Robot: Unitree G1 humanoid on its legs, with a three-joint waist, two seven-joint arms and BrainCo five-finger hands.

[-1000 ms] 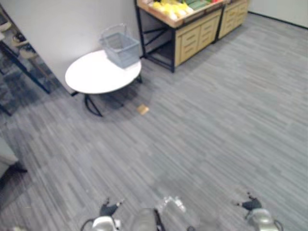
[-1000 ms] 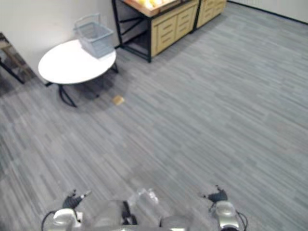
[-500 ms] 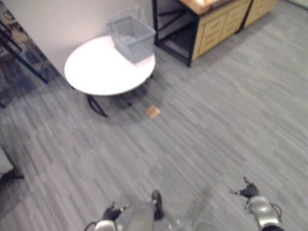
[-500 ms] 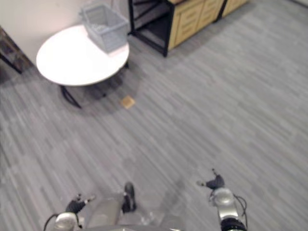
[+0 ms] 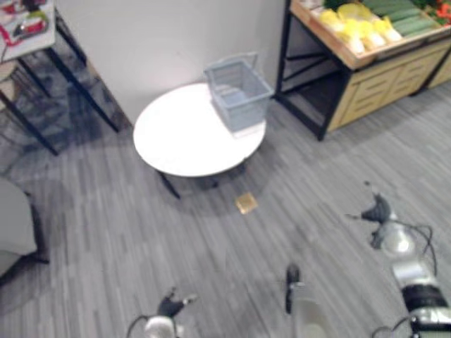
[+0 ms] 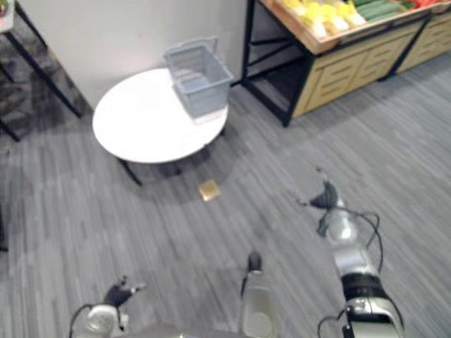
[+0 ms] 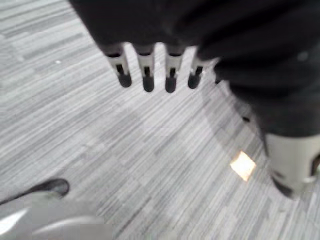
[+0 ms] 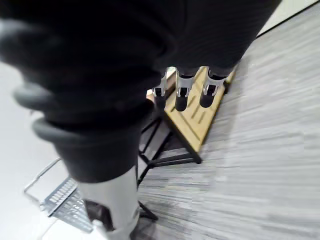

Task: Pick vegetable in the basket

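Observation:
A grey wire basket stands at the far edge of a round white table, and nothing shows inside it. Yellow vegetables and green vegetables lie on a wooden stand to the table's right. My right hand hangs over the floor short of that stand, fingers straight and holding nothing. My left hand is low by my side over the carpet, its fingers straight and empty. In the right wrist view the basket sits beyond the hand.
A small tan square lies on the grey carpet in front of the table. The stand has wooden drawers and a black frame. A dark-legged table is at the far left, with a grey seat nearer.
The camera has swung, so the table and basket now sit closer to the middle of the view. My right hand has risen and reached forward; the left stays low.

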